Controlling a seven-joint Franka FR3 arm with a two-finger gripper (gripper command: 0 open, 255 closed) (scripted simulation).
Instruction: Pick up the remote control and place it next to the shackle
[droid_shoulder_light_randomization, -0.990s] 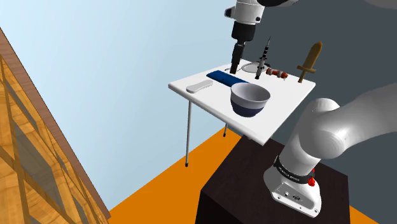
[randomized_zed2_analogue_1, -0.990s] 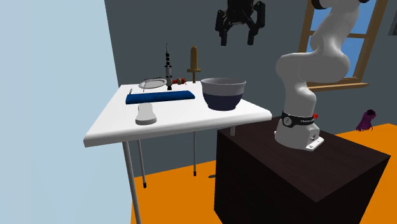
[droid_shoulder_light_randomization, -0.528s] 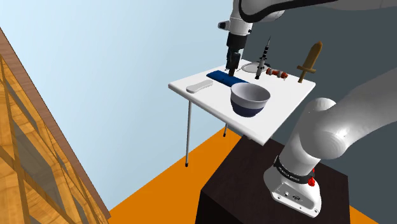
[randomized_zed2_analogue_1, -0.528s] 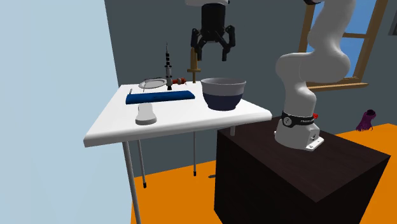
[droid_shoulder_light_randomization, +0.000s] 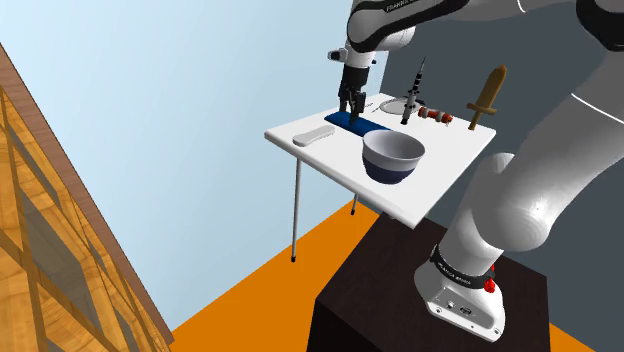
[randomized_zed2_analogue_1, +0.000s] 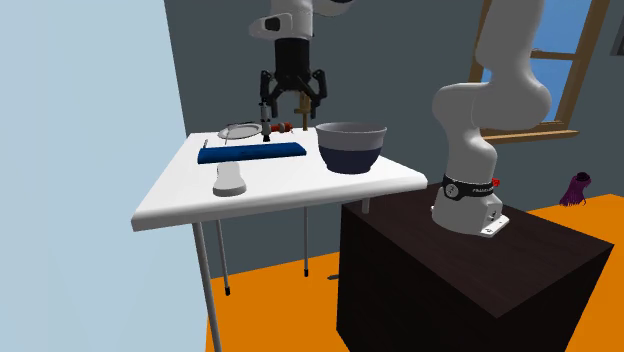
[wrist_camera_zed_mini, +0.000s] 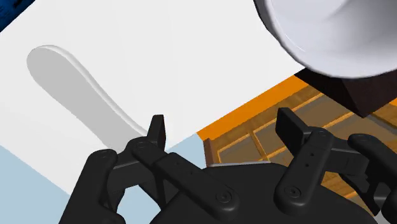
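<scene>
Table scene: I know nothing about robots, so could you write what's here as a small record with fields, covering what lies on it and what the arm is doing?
table: white, on thin legs, over an orange floor
flat items: blue bar; pale curved piece near a corner
bowl: round, white inside, on the side nearest the stand
fingers: black, apart, above the table
held: nothing
arm: white, reaching over from a dark box

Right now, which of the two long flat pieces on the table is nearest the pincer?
The pale white piece, by the table corner; the dark blue bar lies farther off from the open pincer.
</scene>
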